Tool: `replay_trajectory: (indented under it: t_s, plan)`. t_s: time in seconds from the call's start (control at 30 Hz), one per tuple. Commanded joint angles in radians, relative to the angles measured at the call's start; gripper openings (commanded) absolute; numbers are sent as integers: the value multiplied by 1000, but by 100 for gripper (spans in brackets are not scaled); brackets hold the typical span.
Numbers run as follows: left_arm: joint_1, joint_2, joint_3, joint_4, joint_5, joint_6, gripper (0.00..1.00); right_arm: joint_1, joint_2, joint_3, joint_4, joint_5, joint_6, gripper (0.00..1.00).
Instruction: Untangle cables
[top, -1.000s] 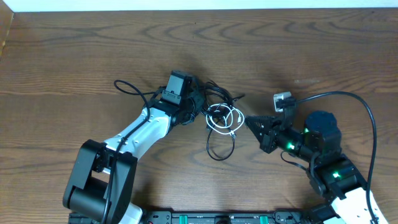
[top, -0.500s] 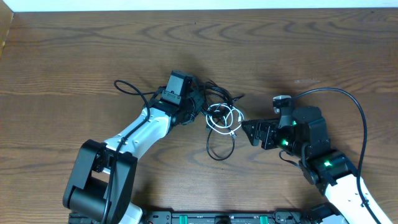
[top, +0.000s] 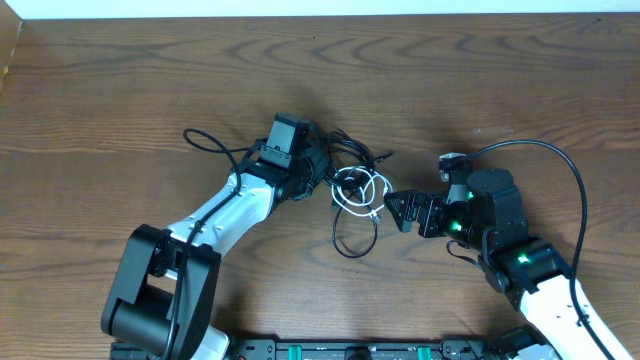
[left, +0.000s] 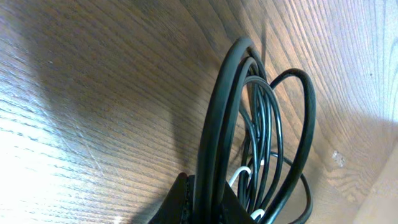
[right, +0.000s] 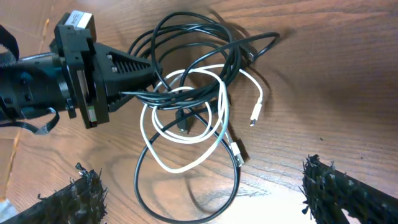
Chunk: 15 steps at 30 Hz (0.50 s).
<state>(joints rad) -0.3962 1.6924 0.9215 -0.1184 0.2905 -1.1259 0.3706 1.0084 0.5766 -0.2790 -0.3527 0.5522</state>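
The cables lie tangled mid-table: black cables (top: 338, 240) looped through a coiled white cable (top: 352, 208). My left gripper (top: 318, 166) is shut on a bunch of black cable strands (left: 214, 143) at the tangle's left edge; its jaws (left: 208, 208) pinch them upright. My right gripper (top: 398, 208) stands open just right of the tangle, touching nothing. In the right wrist view its fingers (right: 68, 199) flank the lower part of a black cable loop (right: 135, 177), and the white cable (right: 259, 96) with its plug lies beyond. The left gripper (right: 149, 81) also shows there.
The wooden table (top: 120, 80) stretches bare to the far side and left. A thin black wire (top: 205, 140) loops beside the left arm. The right arm's own thick wire (top: 570, 165) arcs over the table at the right.
My right gripper has opened wide and moved lower. The left gripper and the cables have stayed put.
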Motion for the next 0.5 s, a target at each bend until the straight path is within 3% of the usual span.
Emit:
replay_trajectory:
  t_s: [0.0, 0.27, 0.47]
  plan:
    - [4, -15, -1, 4, 42, 12, 8, 7, 32, 5, 3, 10, 71, 99]
    - [4, -15, -1, 31, 42, 64, 7, 7, 173, 5, 77, 10, 252, 99]
    - [4, -15, -1, 55, 99, 95, 8, 9, 245, 5, 132, -21, 267, 89]
